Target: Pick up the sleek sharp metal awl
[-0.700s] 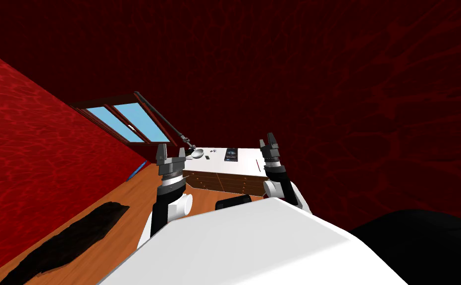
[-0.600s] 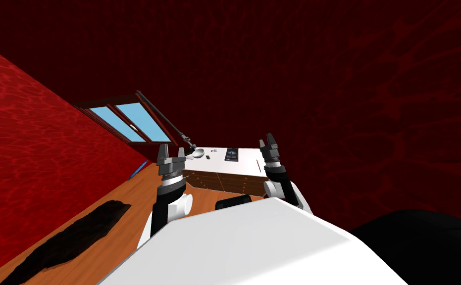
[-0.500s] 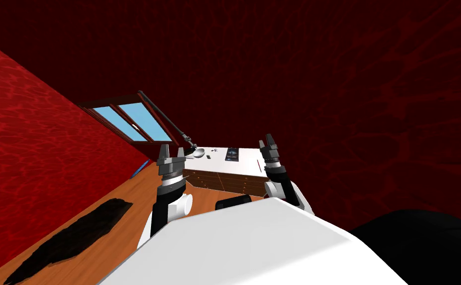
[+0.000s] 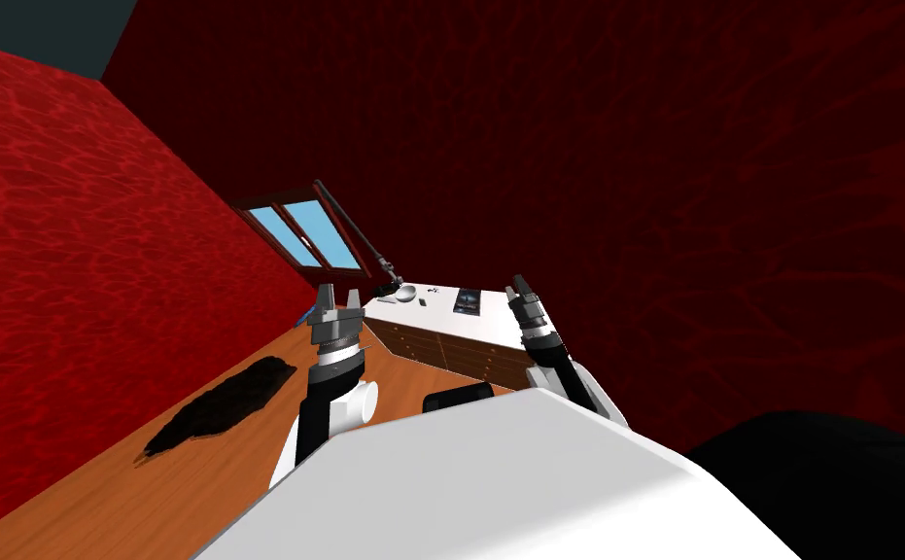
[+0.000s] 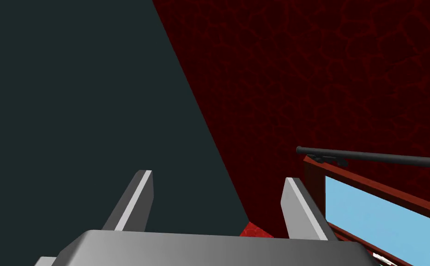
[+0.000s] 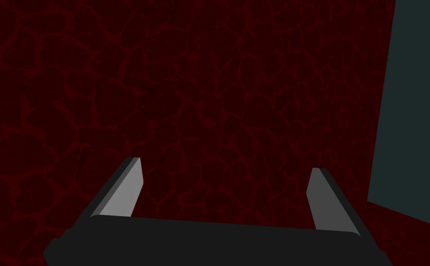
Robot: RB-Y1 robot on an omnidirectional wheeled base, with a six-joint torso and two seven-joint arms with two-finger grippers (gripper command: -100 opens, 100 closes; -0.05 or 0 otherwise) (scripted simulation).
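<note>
My right gripper (image 6: 224,165) stands with its two light grey fingers (image 6: 121,194) spread wide apart, rising from the dark body (image 6: 209,240). Beyond them I see a dark red wall (image 6: 209,92) veined with lighter cracks. It meets a flat dark grey-green plane (image 6: 417,115) past one finger.

Head view dim overall: side wall (image 4: 71,243) at 9 o'clock renders mid red, far wall (image 4: 635,194) from 12 to 3 o'clock close to maroon-black. The window (image 4: 306,233) at 10 o'clock and the white bench (image 4: 445,309) top are the brightest patches of the room, and a pure black area (image 4: 829,486) sits at 4 o'clock. Wide-lens distortion strong: whole frame rolled, wall lines splaying toward the corners. Wrist views darker still; left fingers (image 5: 301,210) carry a pale lit strip along one face, and of the right fingers (image 6: 124,189) one is lighter grey than its shaded partner.
</note>
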